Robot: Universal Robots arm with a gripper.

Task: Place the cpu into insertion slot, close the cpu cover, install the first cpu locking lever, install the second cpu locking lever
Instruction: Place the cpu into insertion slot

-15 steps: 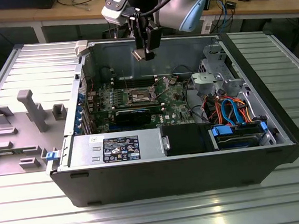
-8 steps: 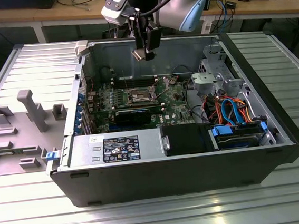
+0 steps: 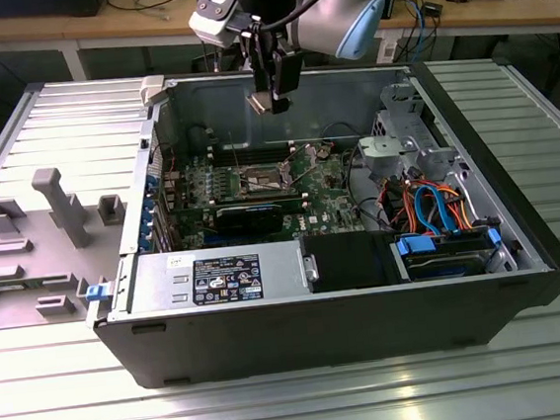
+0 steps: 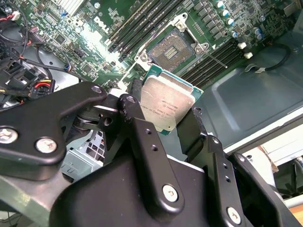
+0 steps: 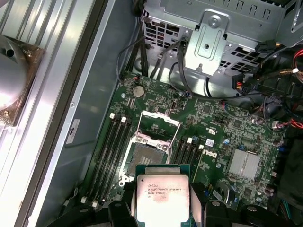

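My gripper point(image 3: 270, 90) hangs above the open computer case, shut on the cpu point(image 3: 262, 103). In both wrist views the cpu point(image 4: 166, 100) point(image 5: 162, 195) is a square chip with a silver top and green edge, clamped by its sides between the black fingers point(image 4: 136, 92). Below it on the green board lies the insertion slot point(image 5: 144, 158) point(image 4: 173, 47) point(image 3: 262, 179), its dark centre bare. The cpu cover point(image 5: 161, 119) stands swung open at the slot's far edge. The chip is well above the slot and apart from it.
The black case point(image 3: 330, 314) has tall walls all round. A silver drive cage point(image 3: 403, 144) and orange and blue cables point(image 3: 428, 206) fill the exterior view's right side. Memory slots point(image 5: 111, 146) flank the socket. A grey fixture tray point(image 3: 35, 243) lies left of the case.
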